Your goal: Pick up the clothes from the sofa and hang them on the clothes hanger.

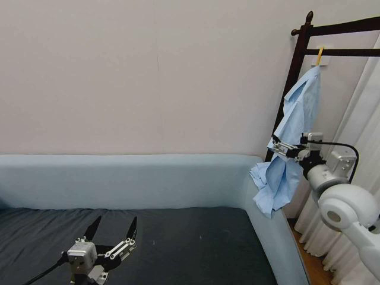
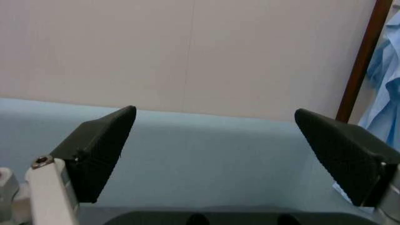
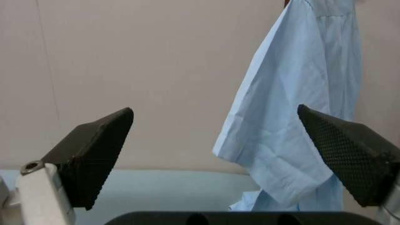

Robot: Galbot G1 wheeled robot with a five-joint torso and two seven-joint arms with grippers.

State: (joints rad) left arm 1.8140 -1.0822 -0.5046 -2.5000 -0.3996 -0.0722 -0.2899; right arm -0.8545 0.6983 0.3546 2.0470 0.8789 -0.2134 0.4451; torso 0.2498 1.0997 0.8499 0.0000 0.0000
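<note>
Pale-blue shirt (image 1: 298,113) hangs from the dark wooden clothes rack (image 1: 295,62) at far right, its lower folds draped beside the sofa (image 1: 148,178) arm. Right gripper (image 1: 279,146) sits level with the shirt's middle, in front of the cloth, fingers spread, nothing held. Left gripper (image 1: 116,221) is low and near, over the dark seat cushion (image 1: 196,237), jaws released wide.

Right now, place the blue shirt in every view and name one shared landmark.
Head view: blue shirt hangs at the right, from the rack.
Left wrist view: shirt strip beside the dark rack post.
Right wrist view: shirt hangs before the wall, above the sofa back.
Shared landmark: the pale sofa back.
</note>
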